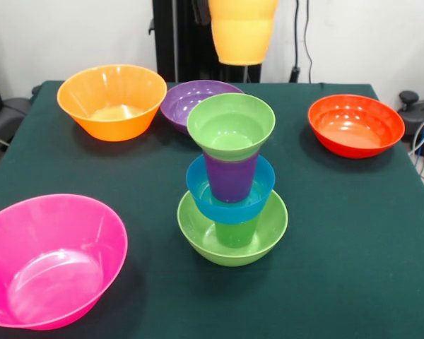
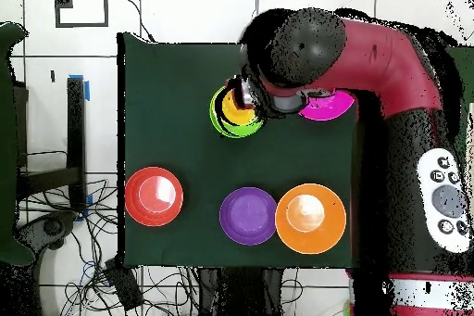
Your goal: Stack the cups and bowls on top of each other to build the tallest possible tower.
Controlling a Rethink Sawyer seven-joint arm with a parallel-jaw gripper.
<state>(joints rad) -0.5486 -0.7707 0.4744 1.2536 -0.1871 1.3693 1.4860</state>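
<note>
The tower stands mid-table: a lime-green bowl (image 1: 198, 229), a green cup (image 1: 234, 233), a blue bowl (image 1: 219, 206), a purple cup (image 1: 230, 176) and a small green bowl (image 1: 230, 126) on top. A yellow-orange cup (image 1: 242, 32) hangs in the air at the top edge, above the tower, its top cut off. In the overhead view the arm's wrist (image 2: 296, 48) reaches over the tower (image 2: 236, 118). My gripper (image 2: 248, 90) shows only as dark parts beside the wrist and holds the cup.
A large orange bowl (image 1: 112, 99) and a purple bowl (image 1: 191, 99) stand at the back left. A red-orange bowl (image 1: 355, 123) stands at the back right. A large pink bowl (image 1: 49, 258) sits at the front left.
</note>
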